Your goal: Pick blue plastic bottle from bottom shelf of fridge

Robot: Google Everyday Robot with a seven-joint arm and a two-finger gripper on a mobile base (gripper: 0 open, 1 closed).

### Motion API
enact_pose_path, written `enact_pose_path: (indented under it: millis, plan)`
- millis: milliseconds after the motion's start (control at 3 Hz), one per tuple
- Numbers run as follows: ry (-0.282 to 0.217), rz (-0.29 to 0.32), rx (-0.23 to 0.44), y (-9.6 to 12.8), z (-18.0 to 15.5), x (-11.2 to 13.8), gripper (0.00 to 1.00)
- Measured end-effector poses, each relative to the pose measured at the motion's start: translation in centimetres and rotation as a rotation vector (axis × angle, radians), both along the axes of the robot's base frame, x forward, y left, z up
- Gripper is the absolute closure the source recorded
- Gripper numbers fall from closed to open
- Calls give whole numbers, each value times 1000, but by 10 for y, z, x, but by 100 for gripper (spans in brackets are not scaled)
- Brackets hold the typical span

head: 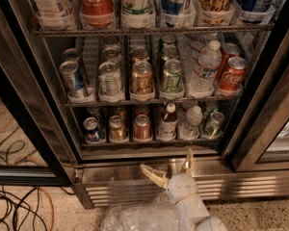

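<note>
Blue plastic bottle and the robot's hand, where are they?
blue plastic bottle [168, 124]: camera view, middle of its label.
hand [169, 167]: camera view, midway between its open fingertips, low down, below the bottle.

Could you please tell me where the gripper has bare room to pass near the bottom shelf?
Free: the sill strip between the bottom shelf and the open gripper below. Crowded: the blue plastic bottle sits close between a red can and a clear bottle.

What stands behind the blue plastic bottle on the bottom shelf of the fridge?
Nothing can be made out there: the blue plastic bottle itself and the rack above cover the dark space behind it. The gripper is open, low in front of the steel base.
</note>
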State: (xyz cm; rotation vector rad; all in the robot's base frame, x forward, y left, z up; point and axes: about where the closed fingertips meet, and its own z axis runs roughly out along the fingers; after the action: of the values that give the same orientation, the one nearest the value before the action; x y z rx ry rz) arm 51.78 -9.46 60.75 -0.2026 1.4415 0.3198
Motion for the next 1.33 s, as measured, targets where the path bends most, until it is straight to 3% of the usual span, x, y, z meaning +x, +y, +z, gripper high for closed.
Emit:
enact_pose_path:
  millis: [333, 1333]
  plan:
    - [0, -1, 0, 0, 0, 0, 0]
    - [16, -70, -54, -10, -12, 35, 0]
